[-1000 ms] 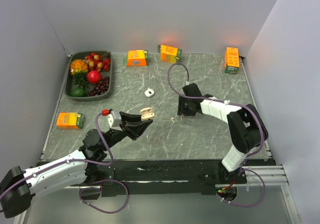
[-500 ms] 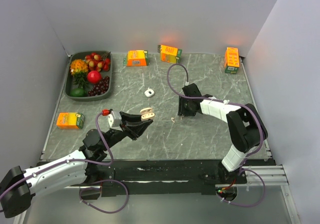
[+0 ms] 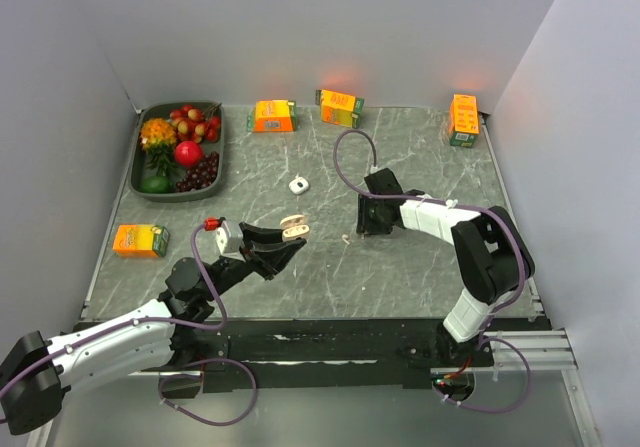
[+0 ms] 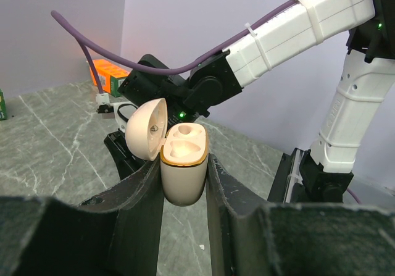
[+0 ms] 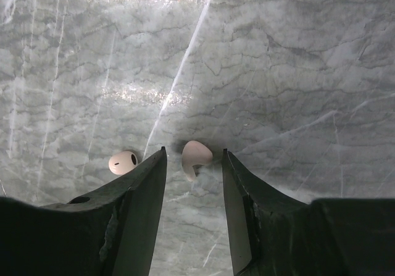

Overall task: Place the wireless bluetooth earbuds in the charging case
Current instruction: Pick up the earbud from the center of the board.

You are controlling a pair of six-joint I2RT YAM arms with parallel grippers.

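My left gripper (image 3: 288, 239) is shut on the beige charging case (image 3: 293, 227) and holds it upright above the table, lid open. In the left wrist view the case (image 4: 183, 165) sits between the fingers and both of its sockets are empty. My right gripper (image 3: 370, 229) is open and low over the table. In the right wrist view its jaws (image 5: 194, 152) straddle one white earbud (image 5: 196, 156) lying on the marble. The second earbud (image 5: 123, 162) lies just outside the left finger. One earbud (image 3: 346, 238) shows in the top view, left of the right gripper.
A white rounded-square piece with a hole (image 3: 298, 183) lies mid-table. A dark fruit tray (image 3: 146, 193) stands at the back left. Orange cartons stand at the back (image 3: 272, 116), (image 3: 340, 106), (image 3: 463, 119) and at the left edge (image 3: 140, 240).
The right gripper and its purple cable have shifted very slightly. The left arm with the case has not moved.
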